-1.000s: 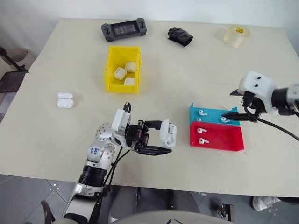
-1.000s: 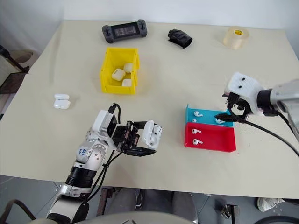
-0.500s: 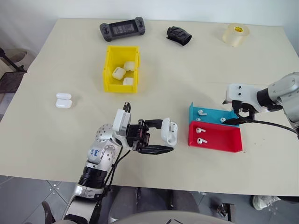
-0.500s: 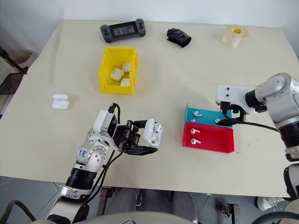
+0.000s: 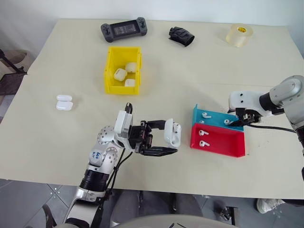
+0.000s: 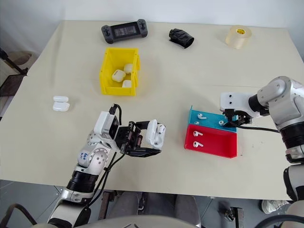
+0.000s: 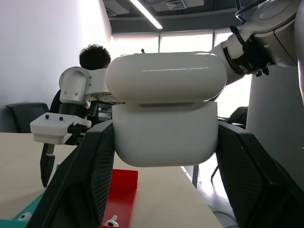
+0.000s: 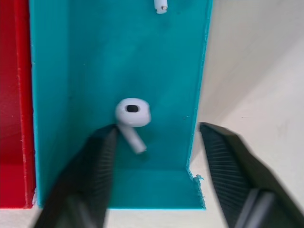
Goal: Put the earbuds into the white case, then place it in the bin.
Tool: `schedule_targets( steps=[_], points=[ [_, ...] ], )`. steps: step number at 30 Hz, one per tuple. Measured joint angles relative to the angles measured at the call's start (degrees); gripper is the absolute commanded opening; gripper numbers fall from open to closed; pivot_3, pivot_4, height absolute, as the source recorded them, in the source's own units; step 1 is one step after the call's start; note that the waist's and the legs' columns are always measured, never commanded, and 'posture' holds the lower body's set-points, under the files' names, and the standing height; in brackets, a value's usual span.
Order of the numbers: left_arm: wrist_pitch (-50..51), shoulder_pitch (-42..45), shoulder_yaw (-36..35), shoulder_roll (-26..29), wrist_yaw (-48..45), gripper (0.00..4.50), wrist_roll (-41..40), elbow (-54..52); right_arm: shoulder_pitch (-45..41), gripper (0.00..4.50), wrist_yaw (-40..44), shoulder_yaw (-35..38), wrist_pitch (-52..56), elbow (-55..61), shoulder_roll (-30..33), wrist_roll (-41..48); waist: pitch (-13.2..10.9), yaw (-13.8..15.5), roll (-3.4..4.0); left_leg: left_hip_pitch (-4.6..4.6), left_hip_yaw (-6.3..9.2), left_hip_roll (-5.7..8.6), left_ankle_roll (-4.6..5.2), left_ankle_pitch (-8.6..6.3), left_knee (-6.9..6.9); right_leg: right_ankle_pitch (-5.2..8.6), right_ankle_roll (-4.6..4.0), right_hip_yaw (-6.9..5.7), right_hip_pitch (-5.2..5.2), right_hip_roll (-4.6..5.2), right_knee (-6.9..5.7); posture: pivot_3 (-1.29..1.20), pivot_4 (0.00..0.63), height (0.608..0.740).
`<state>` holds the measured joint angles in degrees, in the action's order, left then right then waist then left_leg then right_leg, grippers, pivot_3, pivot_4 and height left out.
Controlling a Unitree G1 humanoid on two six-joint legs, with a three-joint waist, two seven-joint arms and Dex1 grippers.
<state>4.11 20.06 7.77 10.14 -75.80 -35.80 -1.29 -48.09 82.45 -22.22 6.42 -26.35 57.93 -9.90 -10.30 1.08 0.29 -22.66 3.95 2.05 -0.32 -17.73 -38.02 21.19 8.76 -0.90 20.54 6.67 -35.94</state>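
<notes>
**Right gripper down over the teal tray, case held ready on the left**

Since a second ago the right gripper (image 8: 154, 190) has dropped from above the trays to the near end of the shallow teal plastic tray (image 5: 216, 119), and its black fingers (image 8: 90, 175) have drawn closer together. They still stand apart, with nothing pinched. One finger is inside the tray just beside a tiny glossy white earbud (image 8: 132, 114); the other is outside the tray wall, over the cream tabletop (image 5: 190, 71). A second earbud (image 5: 205, 114) lies further along the same tray, away from the gripper, and two more earbuds (image 5: 203, 137) rest in the shallow red plastic tray (image 5: 223, 145) alongside.

Across from it, the left gripper (image 5: 167, 141) has not moved. It is clamped on the small glossy white rounded charging case (image 5: 172, 134), held upright above the table with its lid hinged open, well apart from the right gripper.

Beyond the left gripper, further up the table, the small bright yellow plastic bin (image 5: 110, 71) holds three white cases (image 5: 124, 74). Another open white case (image 5: 64, 102) lies out to that gripper's left.
</notes>
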Motion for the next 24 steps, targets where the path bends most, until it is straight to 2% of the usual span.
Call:
schedule_targets(
  steps=[17, 20, 24],
  points=[
    [-0.45, 0.71, 0.00, -0.01, 0.06, 2.78, 0.00, 0.05, 1.10, 2.63, 0.80, 0.38, -1.53, 2.26, -0.43, 0.21, 0.00, 0.03, 0.00, 0.00, 0.01, 0.00, 0.00, 0.00, -0.02, 0.00, 0.00, -0.01, -0.01, 0.00, -0.02, 0.00, 0.150, 0.740],
    [-0.46, 0.71, -0.01, 0.02, 0.06, 2.78, 0.00, 0.05, 1.53, 2.04, 1.19, 0.68, -1.80, 2.54, -0.43, 0.22, 0.00, 0.03, 0.00, 0.00, 0.01, 0.00, 0.00, 0.00, -0.03, 0.00, 0.00, -0.01, -0.01, 0.00, -0.02, 0.00, 0.150, 0.740],
    [-0.46, 0.71, -0.02, 0.03, 0.11, 2.78, 0.00, 0.05, 2.13, 0.74, 1.59, 0.74, -2.22, 3.52, -0.43, 0.29, 0.00, 0.02, 0.00, 0.01, 0.01, -0.01, 0.00, 0.00, -0.05, 0.00, 0.00, -0.01, -0.02, -0.01, -0.03, 0.00, 0.150, 0.740]
  ],
)
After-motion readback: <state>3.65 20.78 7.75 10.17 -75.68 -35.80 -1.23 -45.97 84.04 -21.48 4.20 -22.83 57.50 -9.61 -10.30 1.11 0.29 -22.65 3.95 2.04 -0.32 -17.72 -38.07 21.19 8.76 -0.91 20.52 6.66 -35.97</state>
